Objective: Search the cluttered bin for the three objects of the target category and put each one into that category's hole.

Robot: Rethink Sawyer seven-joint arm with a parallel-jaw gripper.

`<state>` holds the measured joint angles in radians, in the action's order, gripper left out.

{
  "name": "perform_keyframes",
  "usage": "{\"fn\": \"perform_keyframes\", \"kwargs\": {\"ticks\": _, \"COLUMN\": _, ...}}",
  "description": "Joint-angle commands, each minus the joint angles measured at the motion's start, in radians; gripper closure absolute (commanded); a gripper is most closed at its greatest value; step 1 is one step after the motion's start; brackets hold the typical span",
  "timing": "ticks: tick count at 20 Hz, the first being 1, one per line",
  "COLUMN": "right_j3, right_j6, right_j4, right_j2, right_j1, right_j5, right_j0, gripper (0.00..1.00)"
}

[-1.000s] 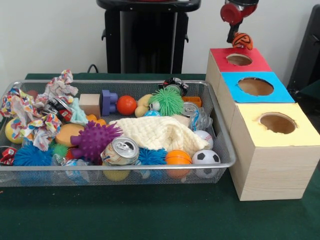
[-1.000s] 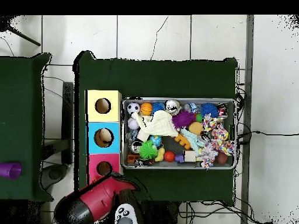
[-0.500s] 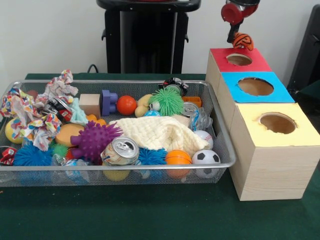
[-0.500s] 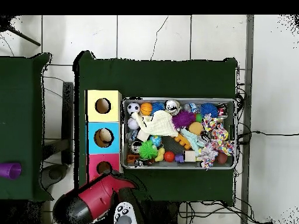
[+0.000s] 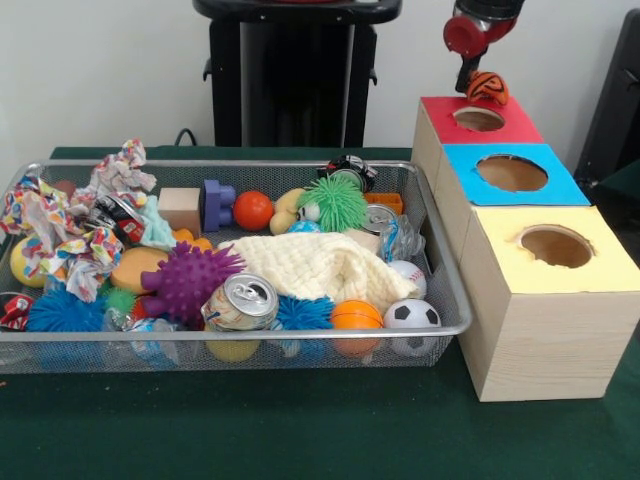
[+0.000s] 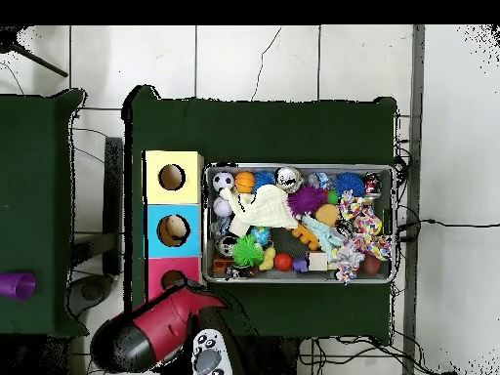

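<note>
A small orange ball with black stripes [image 5: 487, 86] hangs just above the far rim of the red box's hole [image 5: 478, 119]. My gripper [image 5: 480, 82] comes down from the top edge and is shut on this ball. The overhead view shows only the red arm [image 6: 156, 327], which lies over part of the red box [image 6: 162, 270] and hides the gripper. The wire bin [image 5: 441, 290] holds more balls: a soccer ball [image 5: 411, 315], an orange basketball [image 5: 356, 315], a baseball [image 5: 407, 273] and a plain orange ball [image 5: 253, 210].
A blue box [image 5: 465, 165] and a yellow box [image 5: 500, 260] stand in a row with the red one, right of the bin. The bin also holds a cream cloth [image 5: 310, 265], a can [image 5: 241, 302], spiky toys, blocks and crumpled paper.
The gripper and its ball have shifted slightly down and to the right over the red box. In the overhead view the arm has swung a little. The bin's contents have not moved.
</note>
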<state>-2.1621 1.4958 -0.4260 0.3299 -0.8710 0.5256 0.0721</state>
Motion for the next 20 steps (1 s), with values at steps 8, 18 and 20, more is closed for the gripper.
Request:
{"fn": "perform_keyframes", "kwargs": {"ticks": 8, "right_j3": 0.182, "right_j6": 0.104, "right_j4": -0.013, "right_j2": 0.006, "right_j1": 0.058, "right_j5": -0.035, "right_j0": -0.006, "gripper": 1.00}}
{"fn": "perform_keyframes", "kwargs": {"ticks": 18, "right_j3": 0.163, "right_j6": 0.088, "right_j4": 0.021, "right_j2": 0.019, "right_j1": -0.003, "right_j5": 0.040, "right_j0": -0.002, "gripper": 1.00}}
{"fn": "perform_keyframes", "kwargs": {"ticks": 20, "right_j3": 0.158, "right_j6": 0.083, "right_j4": 0.033, "right_j2": 0.021, "right_j1": -0.037, "right_j5": 0.085, "right_j0": -0.004, "gripper": 1.00}}
